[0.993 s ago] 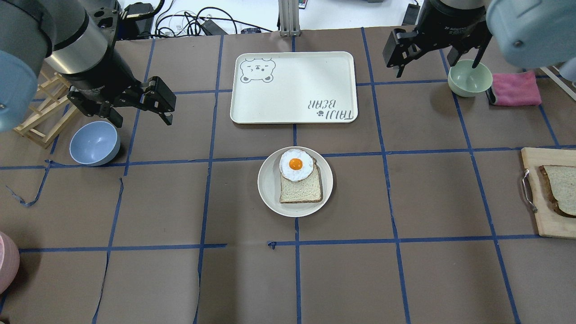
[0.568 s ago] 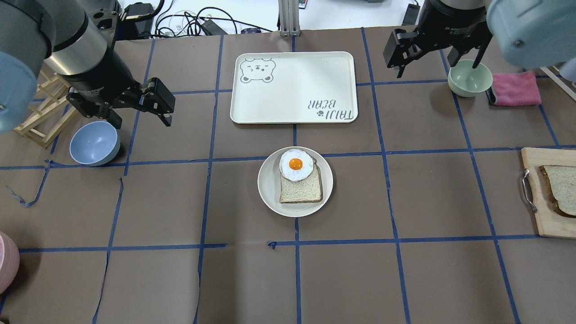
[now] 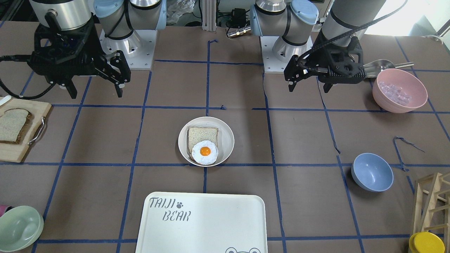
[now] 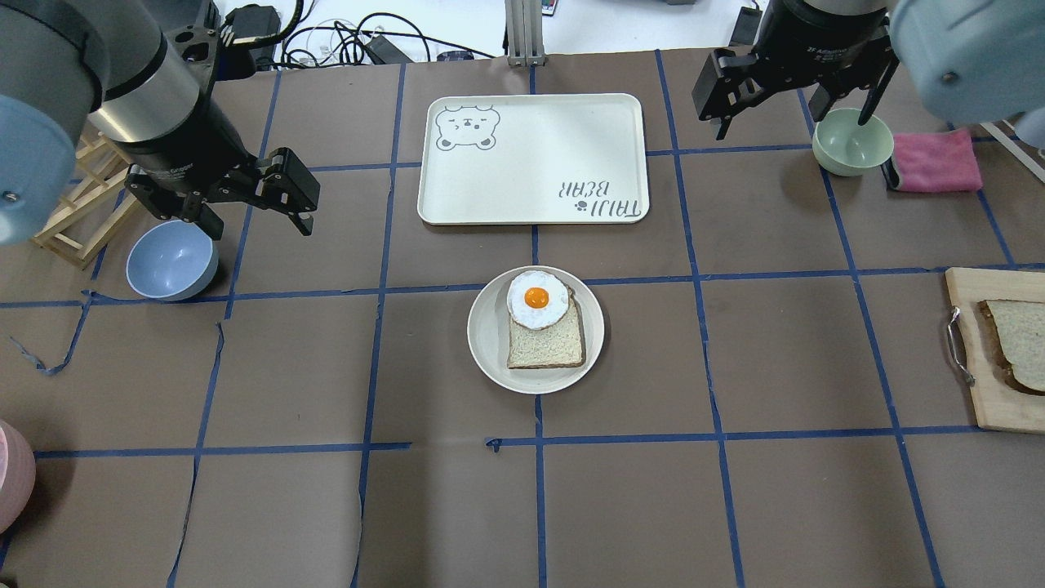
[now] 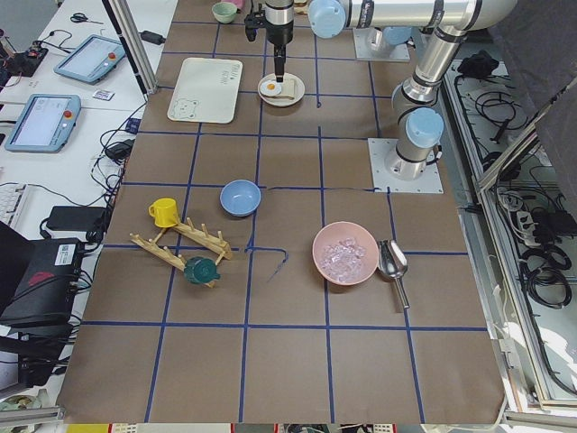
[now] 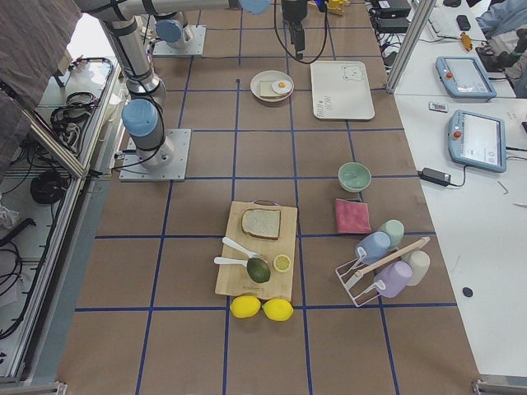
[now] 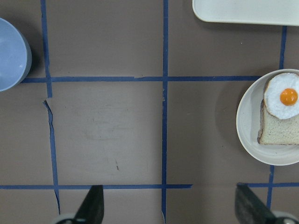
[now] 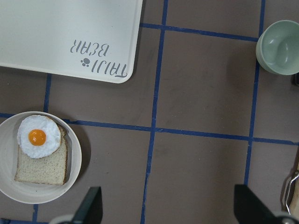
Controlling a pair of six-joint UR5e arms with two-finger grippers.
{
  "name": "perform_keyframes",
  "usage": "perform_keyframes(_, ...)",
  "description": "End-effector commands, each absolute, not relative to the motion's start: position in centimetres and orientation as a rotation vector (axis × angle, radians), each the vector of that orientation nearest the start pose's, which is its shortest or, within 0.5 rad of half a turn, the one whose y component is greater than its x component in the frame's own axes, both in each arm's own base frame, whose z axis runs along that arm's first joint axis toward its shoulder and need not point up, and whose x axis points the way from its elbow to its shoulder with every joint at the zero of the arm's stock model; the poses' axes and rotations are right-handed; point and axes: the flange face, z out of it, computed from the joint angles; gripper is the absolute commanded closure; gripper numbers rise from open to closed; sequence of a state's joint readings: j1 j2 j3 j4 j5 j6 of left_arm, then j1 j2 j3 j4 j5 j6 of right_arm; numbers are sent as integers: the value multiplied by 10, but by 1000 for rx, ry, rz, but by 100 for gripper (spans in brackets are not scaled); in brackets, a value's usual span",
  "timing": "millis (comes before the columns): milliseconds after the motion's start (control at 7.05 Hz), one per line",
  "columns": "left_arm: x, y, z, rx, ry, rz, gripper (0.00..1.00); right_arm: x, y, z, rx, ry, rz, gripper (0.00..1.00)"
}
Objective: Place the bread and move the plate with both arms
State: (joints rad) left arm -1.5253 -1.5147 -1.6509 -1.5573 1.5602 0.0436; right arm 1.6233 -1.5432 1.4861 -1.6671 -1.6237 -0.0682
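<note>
The cream plate (image 4: 488, 335) sits at the table's middle and holds a pale slice with a fried egg (image 4: 537, 299) on it. It also shows in the left wrist view (image 7: 247, 121) and the right wrist view (image 8: 32, 193). The dark-crusted bread (image 4: 1016, 343) lies on a wooden cutting board (image 4: 976, 392) at the right edge. My left gripper (image 4: 257, 222) is open and empty, above the table left of the plate, beside the blue bowl (image 4: 171, 260). My right gripper (image 4: 792, 122) is open and empty, high at the far right by the green bowl (image 4: 851, 143).
The "TAIJI BEAR" tray (image 4: 531, 155) lies beyond the plate. A pink cloth (image 4: 935, 159) is next to the green bowl. A wooden rack (image 4: 77, 204) stands at the far left. A pink bowl of ice (image 3: 399, 89) and a scoop are near my left base.
My left gripper has shifted slightly toward the near side. My right gripper has not moved. The plate and bread have not moved.
</note>
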Motion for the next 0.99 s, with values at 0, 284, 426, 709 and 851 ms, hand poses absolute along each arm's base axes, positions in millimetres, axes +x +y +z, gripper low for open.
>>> perform_keyframes(0, -114, -473, 476, -3, 3154, 18, 0, 156, -509, 527, -181, 3161, -238, 0)
perform_keyframes(284, -114, -473, 475, 0, 3156, 21, 0, 154, -509, 525, -152, 3163, -219, 0)
perform_keyframes(426, -114, -473, 474, 0, 3156, 23, 0, 154, -507, 528, -113, 3163, -222, 0)
perform_keyframes(709, -114, -473, 474, -3, 3156, 26, 0, 151, -503, 529, -52, 3172, -207, 0)
perform_keyframes(851, -115, -473, 474, -5, 3157, 23, 0, 148, -504, 528, -58, 3184, -209, 0)
